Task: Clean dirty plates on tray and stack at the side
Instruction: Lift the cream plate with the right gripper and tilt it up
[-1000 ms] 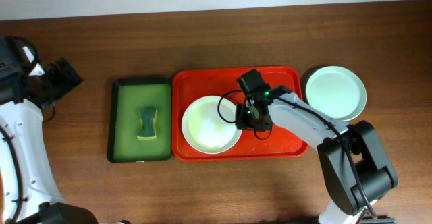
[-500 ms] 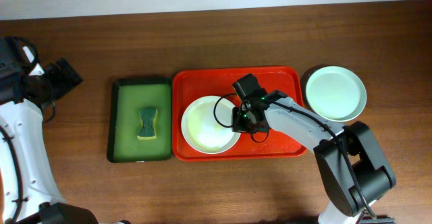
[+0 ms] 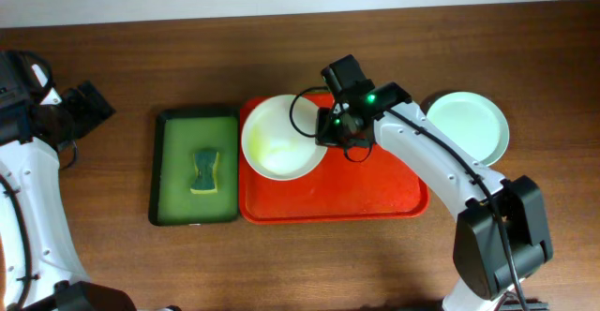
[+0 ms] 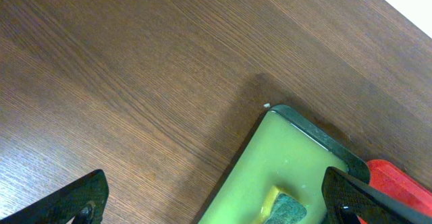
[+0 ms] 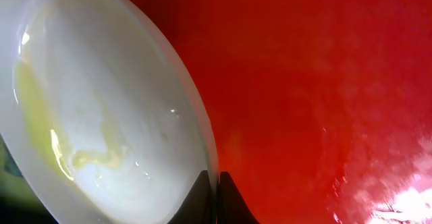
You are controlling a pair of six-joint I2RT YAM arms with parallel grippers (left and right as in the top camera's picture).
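The right gripper is closed on the near rim of the round, shallow cream-white plate. In the right wrist view its two dark fingertips meet with only the thin plate edge between them. Pinching the rim rather than the flat bowl leaves the soiled face open, and the yellow smears across it are plain to see.

In the overhead view this plate is over the upper left corner of the large red rectangular plastic tray, reaching the rim beside the smaller green tray with a dark rim. That probably brings it nearer the hourglass-shaped sponge lying in the green tray, ready for wiping. The plate is raised clear of the red tray.

A pale blue-green round plate rests on the brown wooden table just right of the red tray, likely the stacking spot.

The left gripper hangs over bare wood at the far left with its fingers spread wide and nothing between them. It is well apart from the sponge.
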